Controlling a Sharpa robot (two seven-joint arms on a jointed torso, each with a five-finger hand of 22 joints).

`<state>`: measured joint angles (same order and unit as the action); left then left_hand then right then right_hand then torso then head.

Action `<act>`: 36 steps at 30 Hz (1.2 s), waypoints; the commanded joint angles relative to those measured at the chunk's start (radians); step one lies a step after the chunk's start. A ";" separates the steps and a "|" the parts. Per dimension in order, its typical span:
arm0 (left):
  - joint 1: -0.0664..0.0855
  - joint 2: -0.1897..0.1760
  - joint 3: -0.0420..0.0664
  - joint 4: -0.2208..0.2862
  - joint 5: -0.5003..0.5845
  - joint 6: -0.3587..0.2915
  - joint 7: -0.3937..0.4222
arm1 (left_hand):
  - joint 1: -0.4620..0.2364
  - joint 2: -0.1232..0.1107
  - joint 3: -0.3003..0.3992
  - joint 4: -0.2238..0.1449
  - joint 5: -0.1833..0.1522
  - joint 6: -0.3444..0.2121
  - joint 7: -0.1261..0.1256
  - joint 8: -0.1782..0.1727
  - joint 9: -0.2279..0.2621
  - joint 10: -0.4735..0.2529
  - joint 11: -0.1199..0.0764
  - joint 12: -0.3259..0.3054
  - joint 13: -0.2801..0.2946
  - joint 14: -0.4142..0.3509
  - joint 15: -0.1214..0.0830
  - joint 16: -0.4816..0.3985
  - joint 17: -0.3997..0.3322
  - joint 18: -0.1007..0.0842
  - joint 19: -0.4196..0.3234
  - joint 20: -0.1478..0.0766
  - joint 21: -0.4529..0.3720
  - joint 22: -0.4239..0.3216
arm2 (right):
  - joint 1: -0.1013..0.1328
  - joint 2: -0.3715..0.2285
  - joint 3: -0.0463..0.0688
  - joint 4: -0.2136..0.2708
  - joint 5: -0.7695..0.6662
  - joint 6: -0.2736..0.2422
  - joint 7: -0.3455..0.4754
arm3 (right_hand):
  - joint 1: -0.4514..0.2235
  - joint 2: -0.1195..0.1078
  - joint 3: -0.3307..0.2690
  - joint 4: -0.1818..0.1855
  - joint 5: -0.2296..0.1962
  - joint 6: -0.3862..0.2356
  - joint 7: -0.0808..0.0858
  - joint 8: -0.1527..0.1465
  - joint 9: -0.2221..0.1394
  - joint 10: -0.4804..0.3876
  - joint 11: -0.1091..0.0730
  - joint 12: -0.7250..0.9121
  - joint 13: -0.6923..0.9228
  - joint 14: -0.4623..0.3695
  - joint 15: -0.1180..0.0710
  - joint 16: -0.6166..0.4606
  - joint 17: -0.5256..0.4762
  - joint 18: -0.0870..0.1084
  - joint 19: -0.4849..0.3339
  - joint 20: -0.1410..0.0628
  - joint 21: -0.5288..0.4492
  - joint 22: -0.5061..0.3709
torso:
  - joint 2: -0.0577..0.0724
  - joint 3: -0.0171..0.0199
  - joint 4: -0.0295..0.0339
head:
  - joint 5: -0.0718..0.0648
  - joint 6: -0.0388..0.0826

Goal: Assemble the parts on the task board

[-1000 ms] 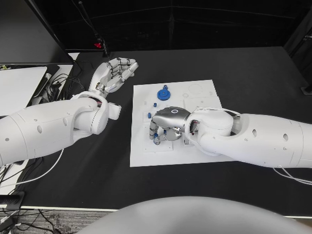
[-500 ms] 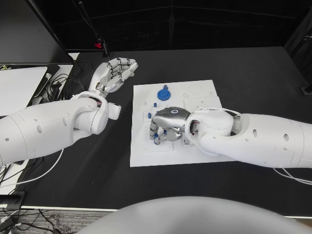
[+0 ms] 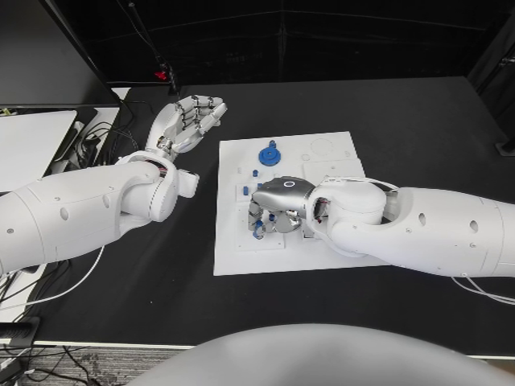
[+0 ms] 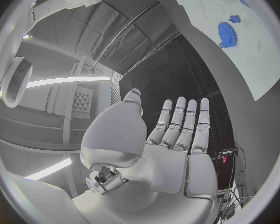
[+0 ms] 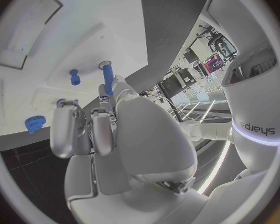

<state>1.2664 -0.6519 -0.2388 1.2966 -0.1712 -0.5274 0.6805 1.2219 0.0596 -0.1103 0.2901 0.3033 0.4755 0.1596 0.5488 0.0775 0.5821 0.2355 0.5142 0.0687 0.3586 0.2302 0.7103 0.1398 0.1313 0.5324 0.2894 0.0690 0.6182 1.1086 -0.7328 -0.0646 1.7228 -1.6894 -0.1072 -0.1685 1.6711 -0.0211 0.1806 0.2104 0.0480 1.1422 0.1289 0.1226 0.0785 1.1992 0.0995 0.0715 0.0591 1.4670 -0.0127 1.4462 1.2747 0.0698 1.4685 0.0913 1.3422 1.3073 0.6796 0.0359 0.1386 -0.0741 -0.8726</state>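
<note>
The left hand (image 3: 188,121) is raised over bare black table (image 3: 420,121) left of the task board (image 3: 327,257), fingers extended and holding nothing, judged parked clear of the work. On the board, a blue gear (image 3: 269,152) sits near the far edge with small blue pegs (image 3: 257,171) just nearer. The right hand (image 3: 273,213) hovers low over the board's middle, fingers curled round a blue pin (image 5: 107,78), apparently for insertion. Open table lies right of the board.
</note>
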 commanded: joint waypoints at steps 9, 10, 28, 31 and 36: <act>0.000 0.000 0.001 -0.001 0.001 0.007 0.135 | 0.002 0.008 -0.008 0.001 0.005 -0.005 0.116 0.005 -0.002 -0.008 -0.001 0.005 -0.002 -0.003 -0.002 0.006 -0.003 -0.010 0.009 0.000 0.005 -0.002 | -0.002 0.000 -0.002 0.005 -0.008 0.006 -0.014 | 0.002 0.000 0.007 0.000 0.005 -0.004 0.007 -0.006 -0.002 0.037 -0.028 -0.002 0.001 0.053 0.005 0.001 -0.002 -0.010 -0.002 0.006 -0.009 0.153 | 0.000 -0.0005 0.0002 | -0.007 0.000; 0.000 0.000 0.001 -0.001 0.001 0.008 0.135 | 0.002 0.008 -0.008 0.001 0.005 -0.005 0.116 0.005 -0.002 -0.008 -0.001 0.005 -0.002 -0.003 -0.002 0.006 -0.003 -0.010 0.009 0.000 0.005 -0.002 | -0.002 0.000 -0.002 0.006 -0.008 0.005 -0.014 | 0.002 0.000 0.007 0.000 0.005 -0.004 0.007 -0.006 -0.002 0.037 -0.028 -0.002 0.001 0.053 0.005 0.001 -0.002 -0.010 -0.002 0.006 -0.009 0.153 | 0.000 -0.0005 0.0001 | -0.008 0.000; -0.001 0.002 0.001 -0.002 0.001 0.010 0.133 | 0.002 0.008 -0.008 0.001 0.005 -0.006 0.116 0.005 -0.002 -0.008 -0.001 0.006 -0.002 -0.003 -0.002 0.006 -0.004 -0.010 0.009 0.000 0.005 -0.002 | -0.002 -0.013 -0.002 0.020 -0.008 -0.009 -0.013 | -0.002 0.000 0.008 0.002 0.005 -0.007 0.008 -0.009 -0.003 0.036 -0.027 -0.005 0.001 0.052 0.006 -0.001 -0.006 -0.009 -0.004 0.007 -0.014 0.151 | 0.001 -0.0002 0.0013 | -0.010 0.000; -0.001 0.002 0.001 -0.003 0.001 0.010 0.133 | 0.002 0.008 -0.008 0.001 0.005 -0.006 0.116 0.005 -0.002 -0.008 -0.001 0.006 -0.002 -0.003 -0.002 0.006 -0.004 -0.010 0.009 0.000 0.005 -0.002 | -0.002 -0.013 -0.002 0.020 -0.008 -0.007 -0.016 | -0.003 0.000 0.009 0.003 0.005 -0.007 0.008 -0.010 -0.003 0.036 -0.027 -0.005 0.001 0.052 0.007 -0.001 -0.006 -0.009 -0.004 0.007 -0.015 0.151 | 0.001 -0.0005 0.0015 | -0.012 0.000; -0.001 0.002 0.001 -0.003 0.001 0.010 0.132 | 0.002 0.008 -0.008 0.001 0.005 -0.006 0.116 0.005 -0.002 -0.008 -0.001 0.006 -0.002 -0.003 -0.002 0.006 -0.004 -0.010 0.009 0.000 0.005 -0.002 | -0.002 -0.016 -0.002 0.022 -0.008 -0.006 -0.021 | -0.003 0.000 0.009 0.003 0.005 -0.007 0.008 -0.010 -0.003 0.036 -0.027 -0.005 0.001 0.052 0.007 -0.001 -0.006 -0.009 -0.004 0.007 -0.015 0.151 | 0.000 -0.0004 0.0003 | -0.011 0.000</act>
<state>1.2638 -0.6506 -0.2388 1.2931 -0.1711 -0.5251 0.6805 1.2219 0.0596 -0.1130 0.2928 0.3033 0.4755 0.1596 0.5487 0.0768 0.5821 0.2355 0.5141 0.0687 0.3586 0.2302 0.7103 0.1378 0.1312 0.5323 0.2893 0.0690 0.6174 1.1053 -0.7480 -0.0666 1.7410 -1.6924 -0.1096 -0.1823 1.6711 -0.0211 0.1829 0.2134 0.0493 1.1384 0.1326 0.1186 0.0767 1.1992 0.0995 0.0638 0.0591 1.4670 -0.0127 1.4462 1.2697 0.0698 1.4649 0.0950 1.3318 1.3073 0.6800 0.0352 0.1397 -0.0854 -0.8726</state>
